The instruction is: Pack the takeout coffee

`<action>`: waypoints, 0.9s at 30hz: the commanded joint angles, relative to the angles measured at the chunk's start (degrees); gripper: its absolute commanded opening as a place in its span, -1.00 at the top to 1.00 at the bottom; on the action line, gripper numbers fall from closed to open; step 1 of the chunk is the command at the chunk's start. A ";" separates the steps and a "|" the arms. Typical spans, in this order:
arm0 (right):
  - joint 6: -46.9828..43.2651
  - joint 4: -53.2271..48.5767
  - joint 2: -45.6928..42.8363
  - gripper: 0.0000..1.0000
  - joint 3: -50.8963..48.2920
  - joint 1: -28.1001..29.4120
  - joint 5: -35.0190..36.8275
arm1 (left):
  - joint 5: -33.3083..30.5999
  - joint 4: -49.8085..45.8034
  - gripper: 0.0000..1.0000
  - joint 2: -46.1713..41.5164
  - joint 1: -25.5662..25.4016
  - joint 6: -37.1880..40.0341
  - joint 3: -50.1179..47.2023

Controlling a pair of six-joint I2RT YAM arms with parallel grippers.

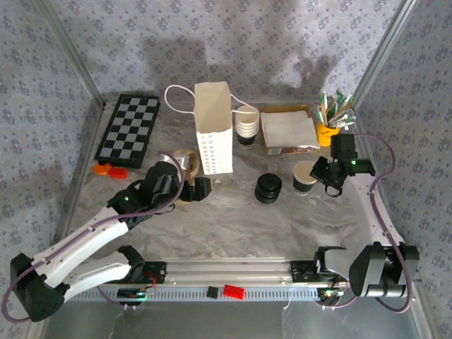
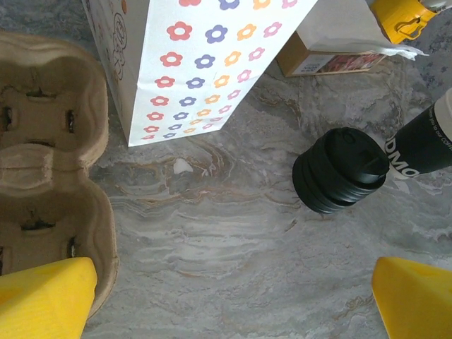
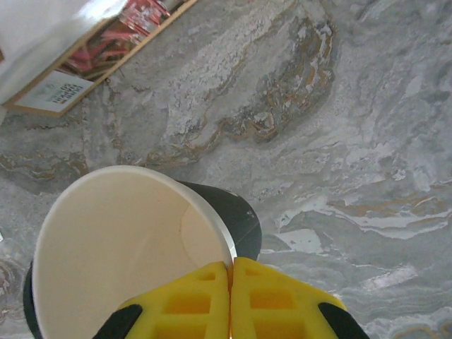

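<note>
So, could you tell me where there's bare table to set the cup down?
The bare strip between the lid stack and the base rail is free. It's crowded behind, from the paper bag to the paper cup.

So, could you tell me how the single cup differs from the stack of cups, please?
The single cup is one cup alone; the stack of cups is several nested. The right tool is shut on the single cup's rim; the stack is untouched. The single cup stands nearer the arms; the stack stands back beside the paper bag. Both are upright, lidless, white-rimmed.
</note>
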 commanded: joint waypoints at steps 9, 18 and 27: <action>1.38 -2.83 -5.19 0.85 -2.82 2.60 1.53 | -1.90 -0.51 -0.99 -0.63 -0.67 -1.94 0.50; 6.90 -7.79 -10.37 0.85 -5.62 16.12 2.61 | -3.00 -1.78 -0.99 -1.73 -0.71 -2.57 0.43; 14.96 -2.41 -9.27 0.84 -8.81 33.00 3.03 | -3.18 -1.88 -1.00 -1.38 -0.67 -2.73 0.81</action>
